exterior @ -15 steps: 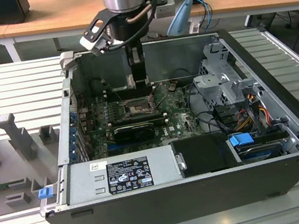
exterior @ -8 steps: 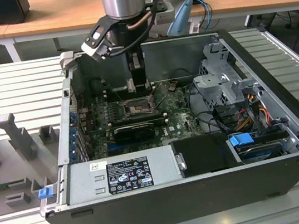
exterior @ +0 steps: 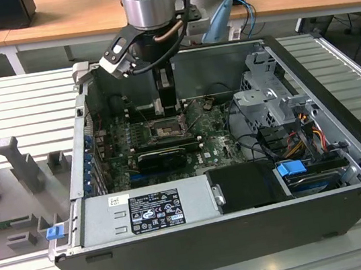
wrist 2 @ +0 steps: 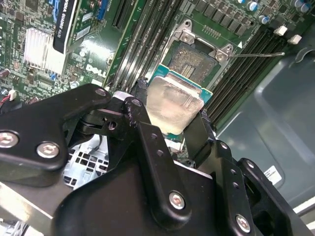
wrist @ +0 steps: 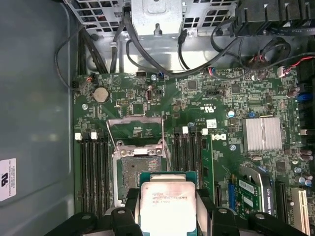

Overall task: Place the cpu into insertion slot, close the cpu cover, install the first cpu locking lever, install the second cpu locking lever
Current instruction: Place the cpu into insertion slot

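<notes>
- The gripper [wrist: 170, 219] hangs inside the open case [exterior: 218, 251], low over the motherboard [wrist: 221, 103].
- Its fingers [wrist 2: 147, 142] are set wide and hold the cpu [wrist 2: 174, 101] by two opposite edges. This way the chip is level, with the metal top up.
- The cpu is in the air, just beside the slot [wrist: 134, 172] and partly over its near rim — not yet seated, as I judge it.
- The cover [wrist: 134, 119] is flipped open, away from the slot, so the dark centre is free to receive the chip.
</notes>
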Available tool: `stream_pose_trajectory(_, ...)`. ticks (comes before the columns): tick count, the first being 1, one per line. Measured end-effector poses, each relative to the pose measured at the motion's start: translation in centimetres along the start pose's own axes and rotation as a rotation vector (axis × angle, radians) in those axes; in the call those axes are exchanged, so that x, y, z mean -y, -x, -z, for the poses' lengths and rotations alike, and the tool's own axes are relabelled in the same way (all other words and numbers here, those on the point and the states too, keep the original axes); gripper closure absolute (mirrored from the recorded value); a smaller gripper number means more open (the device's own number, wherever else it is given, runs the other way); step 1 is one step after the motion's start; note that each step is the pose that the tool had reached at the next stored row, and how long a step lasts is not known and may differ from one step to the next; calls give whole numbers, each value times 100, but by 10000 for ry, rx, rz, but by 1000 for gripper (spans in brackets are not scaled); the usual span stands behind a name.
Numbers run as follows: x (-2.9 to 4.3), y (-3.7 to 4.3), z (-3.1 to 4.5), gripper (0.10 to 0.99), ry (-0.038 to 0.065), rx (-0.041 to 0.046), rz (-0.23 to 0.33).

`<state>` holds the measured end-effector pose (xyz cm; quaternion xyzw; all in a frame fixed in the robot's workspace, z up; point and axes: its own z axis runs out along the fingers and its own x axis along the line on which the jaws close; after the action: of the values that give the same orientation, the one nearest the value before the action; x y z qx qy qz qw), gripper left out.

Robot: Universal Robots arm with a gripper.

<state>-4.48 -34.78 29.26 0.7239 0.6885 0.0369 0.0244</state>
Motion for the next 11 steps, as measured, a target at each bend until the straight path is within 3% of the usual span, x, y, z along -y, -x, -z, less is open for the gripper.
stream_pose_trajectory(6,9,2,-86,545,6,30,-282)
stream_pose_trajectory(11,20,4,-207,545,-15,-61,779)
